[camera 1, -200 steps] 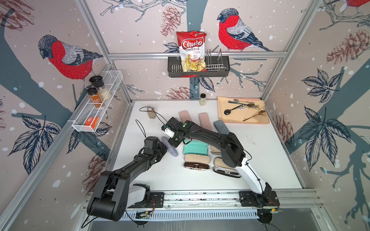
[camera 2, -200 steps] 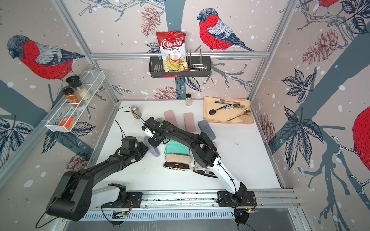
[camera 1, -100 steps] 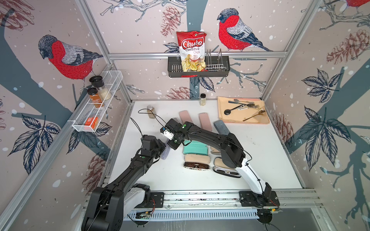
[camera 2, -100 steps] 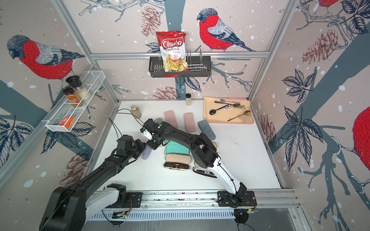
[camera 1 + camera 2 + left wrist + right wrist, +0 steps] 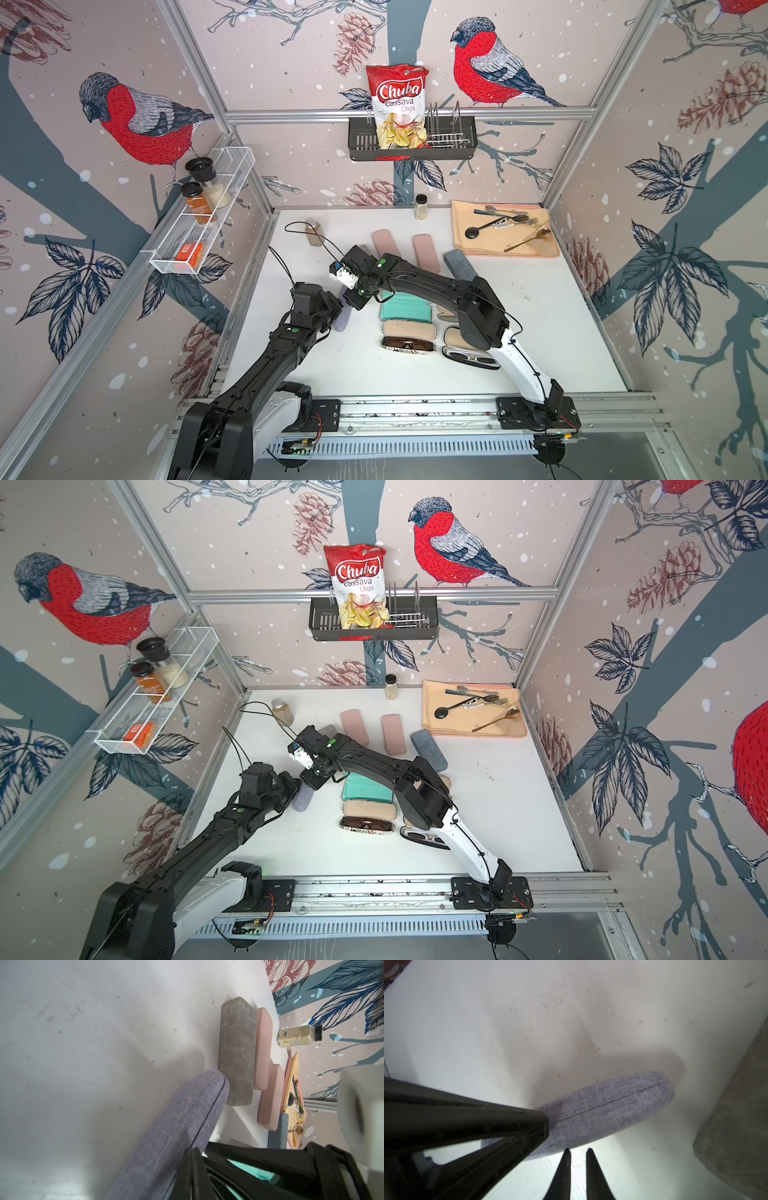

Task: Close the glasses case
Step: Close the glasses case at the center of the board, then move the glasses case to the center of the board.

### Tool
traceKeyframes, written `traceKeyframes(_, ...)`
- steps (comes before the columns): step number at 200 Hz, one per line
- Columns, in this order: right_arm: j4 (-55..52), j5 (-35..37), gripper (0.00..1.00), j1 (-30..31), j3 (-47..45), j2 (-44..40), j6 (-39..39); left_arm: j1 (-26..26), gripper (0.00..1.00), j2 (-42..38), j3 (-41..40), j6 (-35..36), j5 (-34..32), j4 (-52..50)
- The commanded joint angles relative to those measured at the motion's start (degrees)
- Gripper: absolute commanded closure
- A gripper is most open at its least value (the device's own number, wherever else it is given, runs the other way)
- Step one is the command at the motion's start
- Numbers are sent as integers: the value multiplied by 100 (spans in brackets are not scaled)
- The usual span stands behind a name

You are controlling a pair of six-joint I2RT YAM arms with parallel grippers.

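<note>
Lilac fabric case (image 5: 166, 1126), grey case (image 5: 236, 1049) near its tip, pink cases (image 5: 262, 1049) beyond

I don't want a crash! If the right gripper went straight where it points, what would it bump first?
Probably the lilac woven-fabric glasses case, just ahead of the right gripper; depth is unclear.

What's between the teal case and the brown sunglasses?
A beige case, lying alongside both the teal case and the sunglasses. Clear in both top views.
</note>
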Motion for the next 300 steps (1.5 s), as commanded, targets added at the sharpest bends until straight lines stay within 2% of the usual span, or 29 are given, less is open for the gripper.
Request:
traceKeyframes(1, 239, -129, 83, 11, 81, 44, 89, 8, 100, -139, -45, 20, -220, -209)
traceKeyframes(58, 397, -62, 82, -46, -36, 7, 235, 13, 100, -270, -65, 37, -380, -315)
traceKeyframes(98, 968, 38, 81, -95, -542, -356, 470, 18, 100, -226, -85, 37, -421, -309)
traceKeyframes(141, 1394, 602, 81, -165, -1139, -966, 574, 17, 100, -217, 1, 64, -491, -320)
traceKeyframes(184, 1080, 1066, 80, -313, -1455, -1375, 588, 17, 100, -200, 251, 151, -646, -461)
traceKeyframes(207, 933, 1386, 77, -378, -1822, -1621, 595, 17, 100, -183, 319, 178, -671, -493)
traceKeyframes(275, 549, 1723, 75, -1016, -2610, -2247, 823, 17, 100, 8, 261, 90, -223, -165)
traceKeyframes(300, 186, 1801, 64, -1019, -2643, -2348, 717, 9, 100, 26, 197, 38, -160, -42)
